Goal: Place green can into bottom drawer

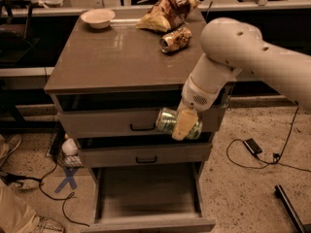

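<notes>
The green can (167,121) lies on its side in my gripper (183,126), in front of the top drawer's face and well above the open bottom drawer (148,212). The gripper's cream finger (184,124) crosses the can's middle, so the gripper is shut on it. The white arm (228,57) comes in from the right. The bottom drawer is pulled out, and its flat floor holds nothing I can see. The orange-brown can (176,39) lies on the cabinet top.
On the cabinet top (107,57) are a white bowl (97,18) and a crumpled chip bag (167,11). The two upper drawers (141,127) with black handles are closed. Cables and a small device (253,146) lie on the floor at the right.
</notes>
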`<state>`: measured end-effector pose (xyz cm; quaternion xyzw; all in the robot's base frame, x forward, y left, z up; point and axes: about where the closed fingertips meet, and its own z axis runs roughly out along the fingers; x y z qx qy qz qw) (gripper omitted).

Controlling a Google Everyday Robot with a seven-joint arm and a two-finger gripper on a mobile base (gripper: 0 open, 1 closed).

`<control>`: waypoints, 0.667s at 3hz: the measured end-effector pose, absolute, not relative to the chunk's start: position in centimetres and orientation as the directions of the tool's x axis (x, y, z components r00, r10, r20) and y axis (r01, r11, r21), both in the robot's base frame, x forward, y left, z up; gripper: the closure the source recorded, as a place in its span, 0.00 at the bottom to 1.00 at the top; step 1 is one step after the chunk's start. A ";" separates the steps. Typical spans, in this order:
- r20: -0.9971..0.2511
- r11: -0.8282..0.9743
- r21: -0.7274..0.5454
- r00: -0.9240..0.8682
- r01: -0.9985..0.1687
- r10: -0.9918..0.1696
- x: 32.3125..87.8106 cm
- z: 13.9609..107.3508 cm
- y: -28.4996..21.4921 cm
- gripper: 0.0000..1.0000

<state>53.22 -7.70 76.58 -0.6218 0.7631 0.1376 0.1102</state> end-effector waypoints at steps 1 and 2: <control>-0.365 0.221 0.184 -0.276 -0.958 -0.889 49.1 70.0 -5.4 1.00; -0.364 0.220 0.184 -0.275 -0.958 -0.890 49.1 70.2 -5.5 1.00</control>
